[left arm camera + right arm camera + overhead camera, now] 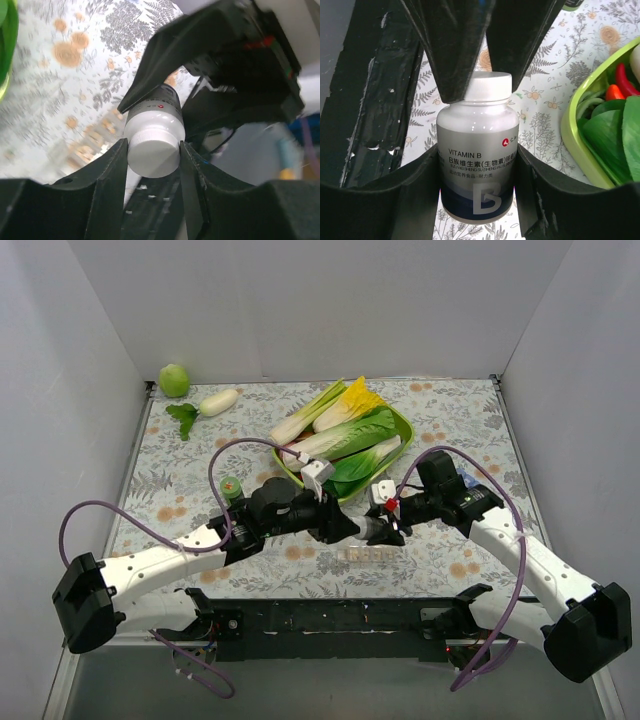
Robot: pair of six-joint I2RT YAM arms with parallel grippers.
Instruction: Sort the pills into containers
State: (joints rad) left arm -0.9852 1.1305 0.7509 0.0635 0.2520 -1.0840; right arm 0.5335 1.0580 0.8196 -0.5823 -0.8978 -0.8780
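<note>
Off-task items: produce on a patterned cloth.
You have a lime-green plastic bowl (405,426) at the middle of the table, heaped with long leafy greens (352,436) and a pale yellow leafy head (356,400). In the right wrist view you can also make out a red chilli (623,79) among the leaves. In the far left corner sits a round green fruit (174,379), with a white radish (219,402) near it and a green leaf sprig (183,417) just beside the radish. Everything rests on a grey-and-orange floral tablecloth (165,490).
</note>
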